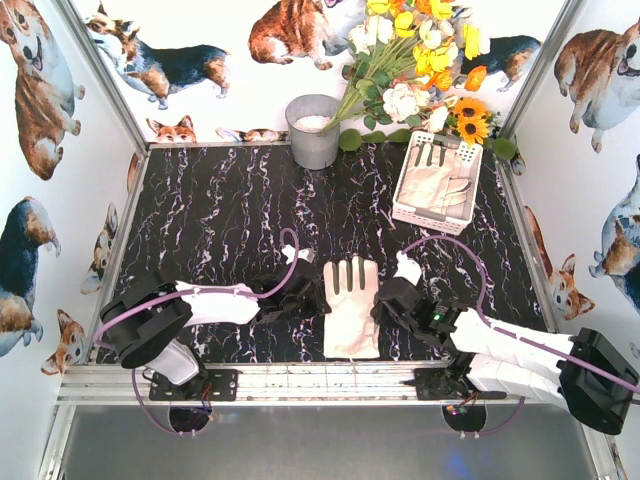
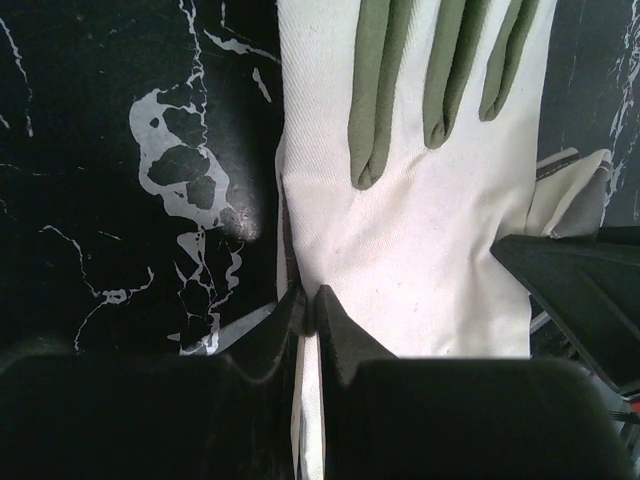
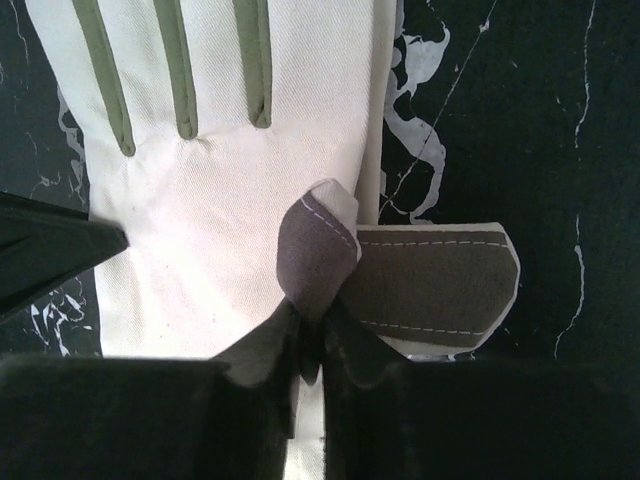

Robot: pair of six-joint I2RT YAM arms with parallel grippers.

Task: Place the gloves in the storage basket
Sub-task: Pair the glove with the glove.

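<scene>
A cream-white glove [image 1: 352,310] with green-grey finger strips lies flat on the black marble table between both arms, fingers pointing away. My left gripper [image 1: 320,296] is shut on its left edge [image 2: 310,300]; the glove [image 2: 420,220] fills only part of that wrist view. At the glove's right side my right gripper [image 1: 384,300] is shut on a folded grey-brown flap [image 3: 320,318] beside the thumb patch [image 3: 430,285] of the glove [image 3: 230,190]. The white perforated storage basket [image 1: 432,224] stands at the back right with other gloves [image 1: 438,185] lying inside it.
A grey metal bucket [image 1: 313,130] stands at the back centre. Artificial flowers [image 1: 420,60] lean over the back wall next to the basket. Corgi-print walls enclose the table on three sides.
</scene>
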